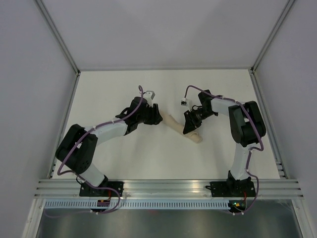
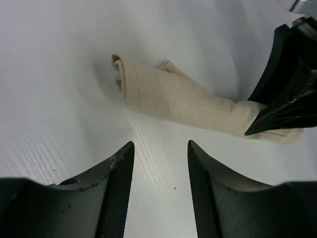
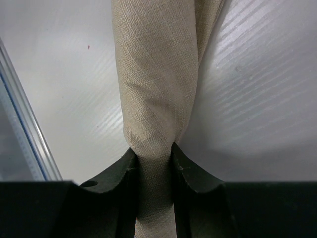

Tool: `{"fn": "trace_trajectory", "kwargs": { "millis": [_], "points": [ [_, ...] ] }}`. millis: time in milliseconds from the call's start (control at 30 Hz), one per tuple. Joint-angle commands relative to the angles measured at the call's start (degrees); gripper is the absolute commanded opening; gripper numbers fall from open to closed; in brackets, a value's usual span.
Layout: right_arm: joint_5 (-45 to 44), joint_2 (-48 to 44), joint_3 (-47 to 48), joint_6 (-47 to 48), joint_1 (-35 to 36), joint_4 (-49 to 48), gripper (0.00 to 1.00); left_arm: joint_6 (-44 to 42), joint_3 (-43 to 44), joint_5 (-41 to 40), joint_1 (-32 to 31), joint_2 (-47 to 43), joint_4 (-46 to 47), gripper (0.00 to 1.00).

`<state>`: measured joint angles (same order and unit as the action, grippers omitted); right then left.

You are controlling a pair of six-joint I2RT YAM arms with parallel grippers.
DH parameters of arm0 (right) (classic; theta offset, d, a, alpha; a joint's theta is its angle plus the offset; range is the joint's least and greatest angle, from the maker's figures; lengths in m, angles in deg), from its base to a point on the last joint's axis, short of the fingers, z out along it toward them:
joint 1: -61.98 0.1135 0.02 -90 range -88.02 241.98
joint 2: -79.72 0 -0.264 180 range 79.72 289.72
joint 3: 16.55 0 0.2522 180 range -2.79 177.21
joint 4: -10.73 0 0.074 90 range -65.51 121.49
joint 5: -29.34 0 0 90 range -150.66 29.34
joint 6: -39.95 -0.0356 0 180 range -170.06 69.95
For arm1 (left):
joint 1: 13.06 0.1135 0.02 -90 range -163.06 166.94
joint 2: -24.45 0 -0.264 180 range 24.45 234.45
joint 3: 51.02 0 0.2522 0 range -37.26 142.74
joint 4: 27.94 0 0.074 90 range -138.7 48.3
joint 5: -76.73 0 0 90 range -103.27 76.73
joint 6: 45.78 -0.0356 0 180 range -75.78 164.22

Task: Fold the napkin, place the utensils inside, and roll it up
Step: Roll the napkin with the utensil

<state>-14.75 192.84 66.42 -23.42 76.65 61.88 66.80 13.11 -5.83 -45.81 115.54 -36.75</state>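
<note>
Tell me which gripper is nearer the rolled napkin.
Right. The right gripper is clamped on the napkin roll near one end. The left gripper stands open, short of the opposite end, not touching it.

Plain beige-tan napkin (image 1: 174,124), faint woven texture, black left hand (image 2: 161,148), black right hand (image 3: 154,156), white table (image 1: 148,158)

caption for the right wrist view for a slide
Right gripper clamps the rolled napkin near one end, above the white table.
</note>
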Motion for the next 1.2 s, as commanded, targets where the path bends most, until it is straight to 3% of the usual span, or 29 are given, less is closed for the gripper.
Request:
{"fn": "trace_trajectory", "kwargs": {
  "millis": [0,200,1167],
  "points": [
    [-1.2,5.4,-0.1,-5.0,0.7,-1.8,0.26,6.8,0.6,-4.1,-1.7,1.4,8.4,0.53],
    [0.7,7.5,-0.3,-11.1,0.6,-5.0,0.26,11.0,2.8,-7.2,-3.6,6.6,9.1,0.53],
    [6.3,10.2,-2.9,-29.3,-0.1,-19.5,0.27,21.1,3.2,-17.7,-8.6,12.7,10.6,0.61]
  ]
}}
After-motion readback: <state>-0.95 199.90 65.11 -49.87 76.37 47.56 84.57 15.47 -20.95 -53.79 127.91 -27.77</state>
